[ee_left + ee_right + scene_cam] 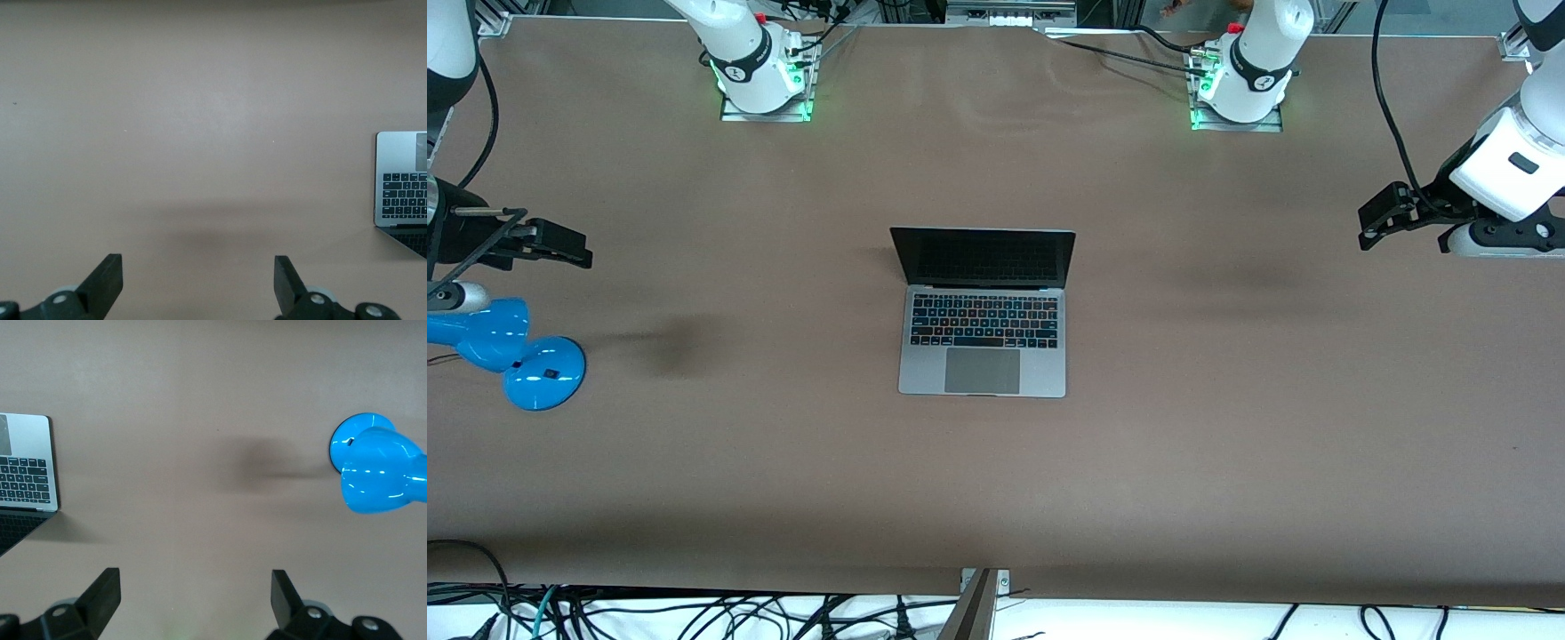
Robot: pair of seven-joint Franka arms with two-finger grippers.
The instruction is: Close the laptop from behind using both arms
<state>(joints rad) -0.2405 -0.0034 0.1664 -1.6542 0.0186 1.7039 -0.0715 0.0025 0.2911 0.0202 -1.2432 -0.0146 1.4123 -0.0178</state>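
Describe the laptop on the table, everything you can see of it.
The laptop is slim, silver-grey and metal-looking, with black keys, a large grey trackpad and a dark, unlit screen. It lies open, lid raised and tilted back toward the robot bases, base flat on the brown table near its middle, trackpad edge nearest the front camera. Nothing touches it but the table. Both wrist views catch only a corner of its base, keys and screen edge.
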